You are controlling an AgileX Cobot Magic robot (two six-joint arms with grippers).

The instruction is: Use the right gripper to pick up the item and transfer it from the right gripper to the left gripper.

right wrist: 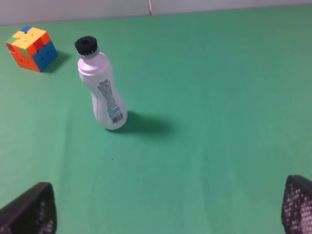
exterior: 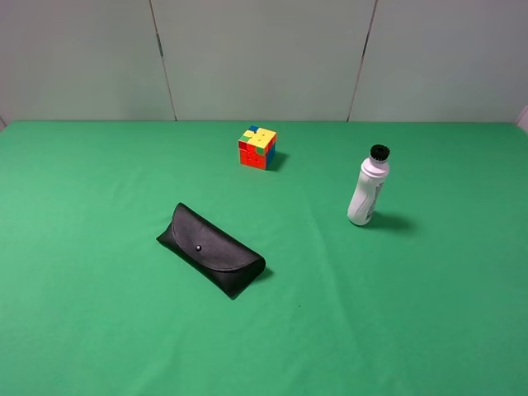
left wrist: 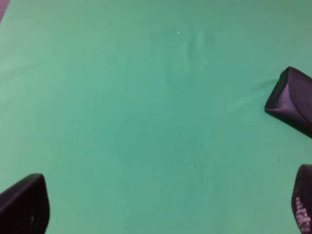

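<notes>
The white contoured bottle [exterior: 367,189] with a black brush cap stands upright on the green cloth at the right of the exterior high view. It also shows in the right wrist view [right wrist: 103,92], well ahead of my right gripper [right wrist: 168,212]. That gripper is open and empty, its fingertips [right wrist: 30,213] at the frame's corners. My left gripper [left wrist: 163,204] is open and empty over bare cloth, with an end of the black glasses case [left wrist: 292,100] off to one side. Neither arm shows in the exterior high view.
The black glasses case [exterior: 211,249] lies left of centre on the green table [exterior: 99,330]. The multicoloured puzzle cube [exterior: 257,147] sits at the back centre and shows in the right wrist view [right wrist: 31,48] beyond the bottle. A grey panelled wall stands behind.
</notes>
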